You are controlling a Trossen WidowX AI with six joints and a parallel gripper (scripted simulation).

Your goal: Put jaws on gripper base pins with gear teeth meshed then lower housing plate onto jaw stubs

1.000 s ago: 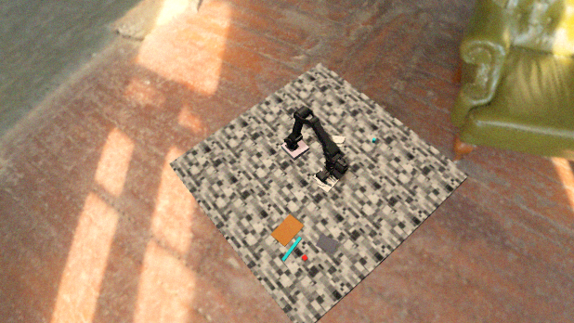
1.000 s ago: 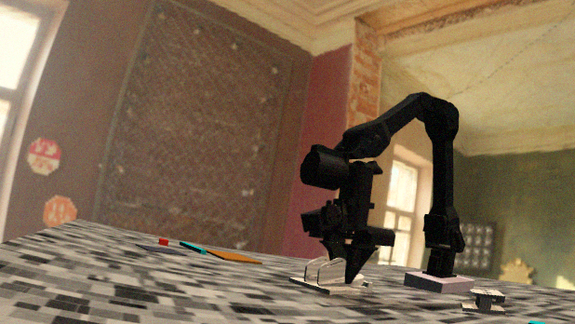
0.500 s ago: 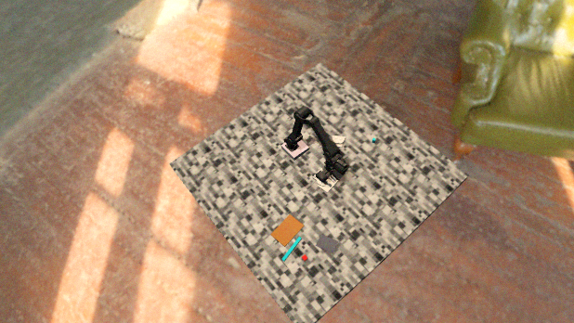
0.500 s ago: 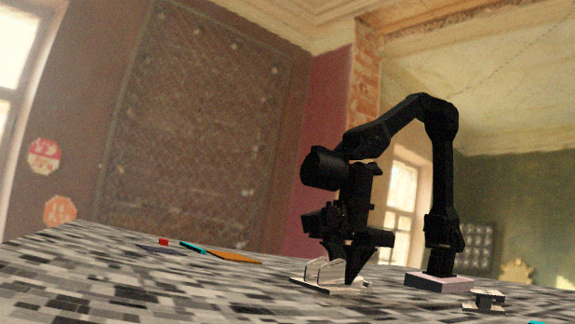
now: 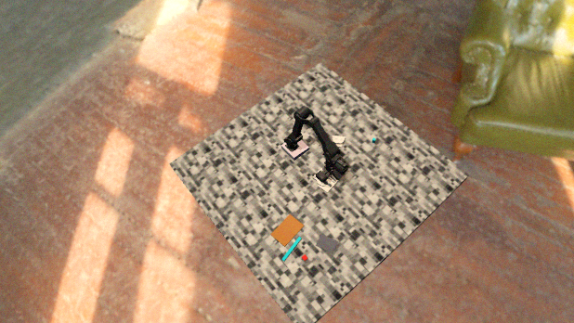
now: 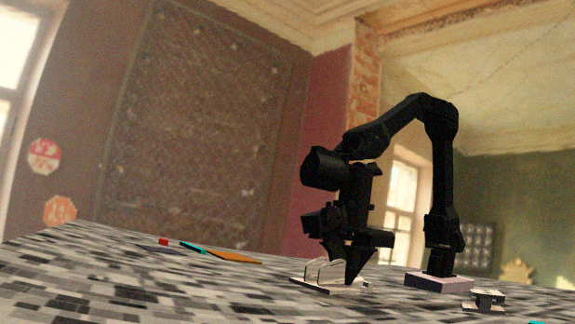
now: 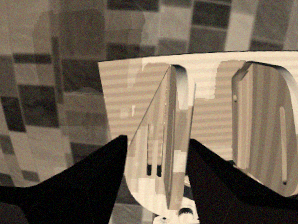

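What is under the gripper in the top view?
Part of a pale plate shows beneath the gripper; the arm covers the rest, so its fittings cannot be made out there.

Your gripper [image 5: 326,176] [image 6: 348,275] [image 7: 156,143] had one jaw in the gap between the clasped upright [image 7: 172,135] and a second upright [image 7: 265,115], which blocked sideways travel that way. On the other side you had room over the tabletop [image 5: 395,186] [image 6: 186,289] [image 7: 40,100], but the pale base plate [image 5: 328,187] [image 6: 302,283] [image 7: 115,95] limited you below.
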